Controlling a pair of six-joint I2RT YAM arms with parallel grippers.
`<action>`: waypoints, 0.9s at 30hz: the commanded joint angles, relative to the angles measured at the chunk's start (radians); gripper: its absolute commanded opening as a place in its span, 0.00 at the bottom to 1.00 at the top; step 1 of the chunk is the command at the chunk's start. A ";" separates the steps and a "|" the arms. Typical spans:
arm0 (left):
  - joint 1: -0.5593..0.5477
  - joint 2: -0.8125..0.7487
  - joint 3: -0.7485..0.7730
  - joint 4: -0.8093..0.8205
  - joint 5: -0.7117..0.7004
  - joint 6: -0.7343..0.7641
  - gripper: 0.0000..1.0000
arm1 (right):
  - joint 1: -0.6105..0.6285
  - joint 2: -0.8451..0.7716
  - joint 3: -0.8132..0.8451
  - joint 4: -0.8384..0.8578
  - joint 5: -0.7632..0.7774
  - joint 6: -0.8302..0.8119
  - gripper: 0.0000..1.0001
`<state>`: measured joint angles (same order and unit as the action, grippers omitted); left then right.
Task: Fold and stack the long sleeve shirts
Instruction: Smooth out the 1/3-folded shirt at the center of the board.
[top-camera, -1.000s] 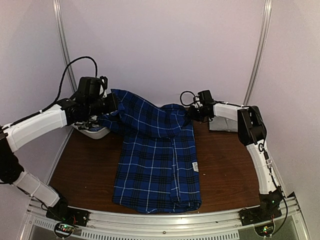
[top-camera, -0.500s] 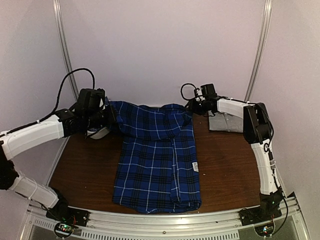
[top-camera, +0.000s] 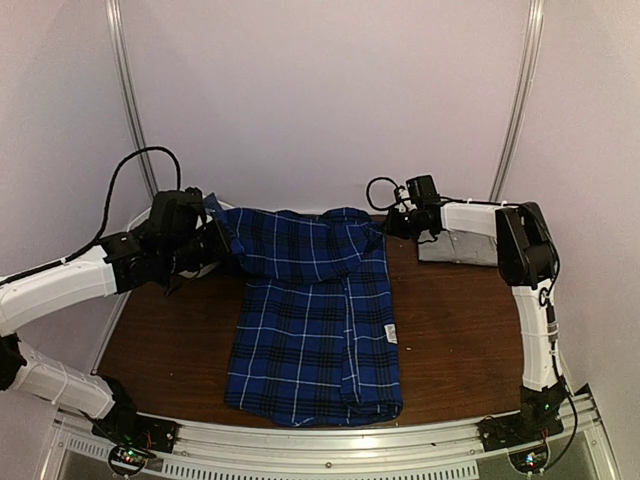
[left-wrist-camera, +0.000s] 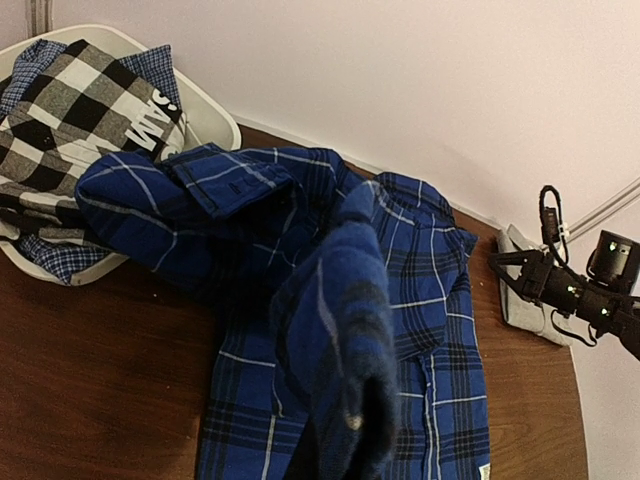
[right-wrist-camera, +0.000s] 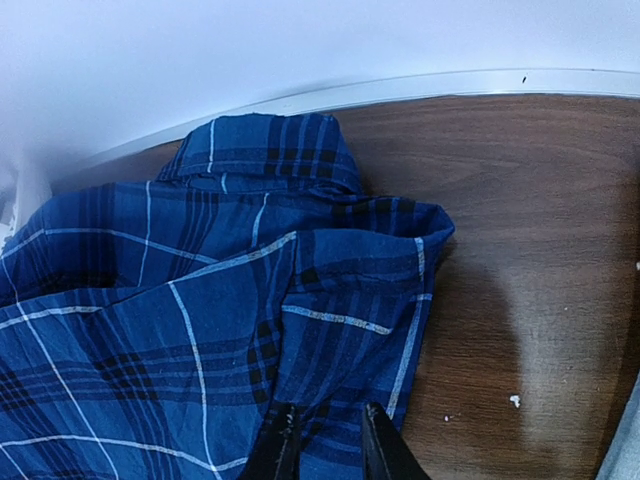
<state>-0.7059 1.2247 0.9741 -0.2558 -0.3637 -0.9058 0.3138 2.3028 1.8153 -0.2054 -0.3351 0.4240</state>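
1. One shirt is in work. The blue shirt (top-camera: 315, 330) lies in the middle of the table (top-camera: 170, 340), with its hem at the near edge and its collar at the far edge. Its upper part is bunched and pulled toward the far left corner.
2. The left claw (top-camera: 215, 240) is near the far left corner, just beside the basket (left-wrist-camera: 215, 115). Blue cloth hides its fingers and rises up to it, so I judge it is closed on a bunch of the shirt.
3. The right claw (top-camera: 390, 225) is at the far edge, over the right shoulder of the shirt. Its fingers are almost together with nothing between them, above the cloth, so it does not hold that edge.
4. The grey shirt (top-camera: 455, 248) lies flat near the far right corner. The checked shirt (left-wrist-camera: 70, 100) waits in the basket.
5. I judge the step to be the fold of the upper part over the body.
6. The next move calls for the left claw to lay the cloth down. It must pull the crumpled left side smooth and let go only when it lies flat.
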 joint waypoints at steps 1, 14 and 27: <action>-0.027 -0.027 -0.031 0.013 -0.041 -0.046 0.00 | -0.004 0.058 0.065 -0.008 0.019 -0.021 0.22; -0.076 -0.051 -0.036 0.007 -0.052 -0.055 0.00 | -0.004 0.268 0.335 -0.029 -0.044 -0.013 0.25; -0.122 -0.032 -0.022 0.065 0.033 0.027 0.00 | -0.004 0.337 0.406 0.082 -0.198 0.042 0.44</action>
<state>-0.8165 1.1851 0.9421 -0.2619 -0.3859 -0.9428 0.3138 2.6186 2.1887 -0.1810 -0.4587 0.4465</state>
